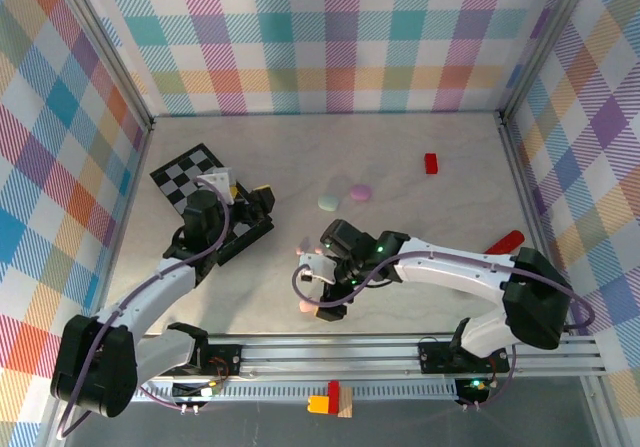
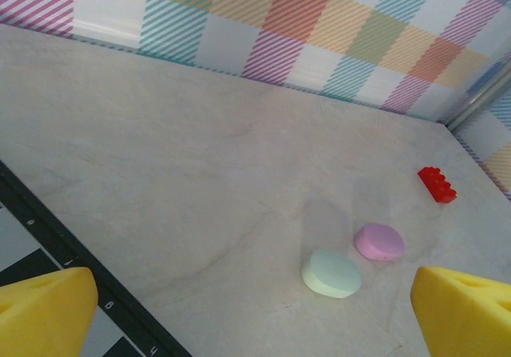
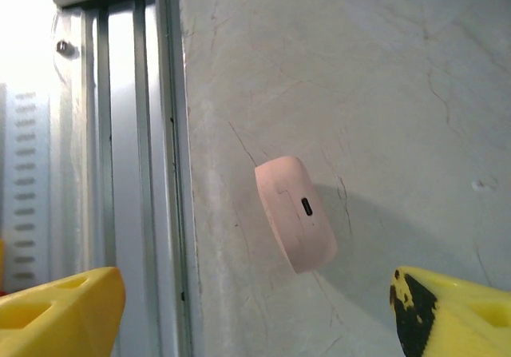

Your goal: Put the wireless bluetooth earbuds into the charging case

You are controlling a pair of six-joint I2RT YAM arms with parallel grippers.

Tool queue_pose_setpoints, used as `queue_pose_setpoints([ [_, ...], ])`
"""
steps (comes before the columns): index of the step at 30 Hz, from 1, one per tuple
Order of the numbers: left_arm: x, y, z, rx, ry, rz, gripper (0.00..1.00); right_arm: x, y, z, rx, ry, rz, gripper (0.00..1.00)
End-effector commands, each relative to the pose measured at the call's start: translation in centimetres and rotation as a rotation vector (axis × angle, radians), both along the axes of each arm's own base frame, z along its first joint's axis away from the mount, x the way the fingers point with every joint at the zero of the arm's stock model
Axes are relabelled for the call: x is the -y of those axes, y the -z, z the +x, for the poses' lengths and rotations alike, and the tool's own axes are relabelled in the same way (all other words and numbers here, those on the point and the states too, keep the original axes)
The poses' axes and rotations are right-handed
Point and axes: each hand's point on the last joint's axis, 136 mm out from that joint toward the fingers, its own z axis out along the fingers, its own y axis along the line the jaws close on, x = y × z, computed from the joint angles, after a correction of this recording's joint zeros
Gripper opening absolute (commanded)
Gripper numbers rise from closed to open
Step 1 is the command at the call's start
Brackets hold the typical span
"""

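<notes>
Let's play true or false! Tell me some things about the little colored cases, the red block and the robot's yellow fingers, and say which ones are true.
1. The mint case and the lilac case lie side by side on the table. True.
2. The red block touches the lilac case. False: it lies apart from it, farther back.
3. The left gripper is shut on the mint case. False: its jaws stand open and empty.
4. The pink case has a small dark slot in its side. True.
5. The right gripper is squeezing the pink case. False: its jaws stand open, and the case lies beyond the fingertips.
</notes>
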Motion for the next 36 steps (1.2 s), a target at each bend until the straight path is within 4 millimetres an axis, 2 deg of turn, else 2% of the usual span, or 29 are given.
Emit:
queue_pose_setpoints([
  [1,-1.3,0.5,-0.5,-0.028,-0.039,-0.020,1.00,-1.2,1.0,-0.1,0.101,-0.166,0.040,0.85],
  [6,-3.2,1.1,-0.3,-0.048,-0.079,-0.087,1.00,-1.7,3.2,0.4,0.117,-0.219,-0.005,0.84],
  [11,-3.4,1.1,-0.3,-0.048,-0.074,-0.094,1.00,-1.5,5.8,1.1,0.105,-0.234,-0.106,0.79],
  [16,-3.5,1.0,-0.4,-0.039,-0.066,-0.079,1.00,-1.7,7.2,1.6,0.097,-0.233,-0.142,0.65],
  [20,-3.5,1.0,-0.6,-0.038,-0.056,-0.068,1.00,-1.8,7.3,1.8,0.078,-0.233,-0.143,0.47],
  [22,-3.4,1.0,-0.7,-0.039,-0.052,-0.063,1.00,-1.7,7.1,1.9,0.072,-0.231,-0.140,0.31],
  [25,-3.4,1.0,-0.8,-0.032,-0.044,-0.058,1.00,-1.4,6.2,2.0,0.062,-0.221,-0.118,0.15],
  [30,-1.4,0.4,-1.8,0.007,0.078,-0.079,1.00,-1.0,2.3,3.5,0.042,-0.132,0.003,0.14],
  [32,0.4,-0.2,-2.8,0.045,0.175,-0.094,1.00,-0.4,0.1,4.6,0.027,-0.071,0.078,0.14],
  [36,6.0,-2.7,-6.7,0.161,0.498,-0.117,1.00,1.5,-4.7,5.9,-0.052,0.017,0.218,0.07],
])
